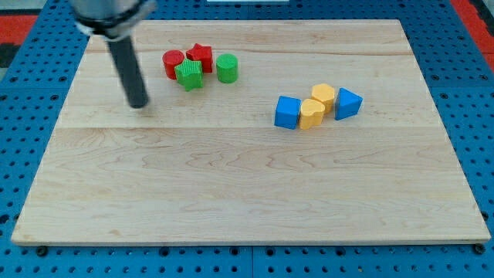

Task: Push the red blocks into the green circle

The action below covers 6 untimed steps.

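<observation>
Pushing from this stance risks shoving the green star block (188, 75), which lies just in front of the red blocks, so the cluster could scatter or the reds slip past. My tip (138, 104) is a plain rod end with no jaws to open or shut, holding nothing and touching only the wooden board (231, 177). Red circle block (172, 62) and red star block (200, 56): toward the view's right and slightly above my tip, near but apart; green circle just beyond them.
</observation>
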Tool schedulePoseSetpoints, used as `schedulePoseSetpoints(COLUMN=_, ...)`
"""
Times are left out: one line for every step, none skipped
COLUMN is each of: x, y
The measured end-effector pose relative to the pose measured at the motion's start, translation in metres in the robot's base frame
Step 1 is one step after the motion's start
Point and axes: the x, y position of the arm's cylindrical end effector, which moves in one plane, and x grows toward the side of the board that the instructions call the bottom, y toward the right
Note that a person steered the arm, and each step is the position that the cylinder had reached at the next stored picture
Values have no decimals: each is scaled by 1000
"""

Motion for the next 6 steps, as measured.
schedulePoseSetpoints(x=-33, y=-11)
schedulePoseSetpoints(x=-68, y=5)
schedulePoseSetpoints(x=-87, y=39)
schedulePoseSetpoints(x=-87, y=79)
schedulePoseSetpoints(x=-87, y=48)
schedulePoseSetpoints(x=-87, y=26)
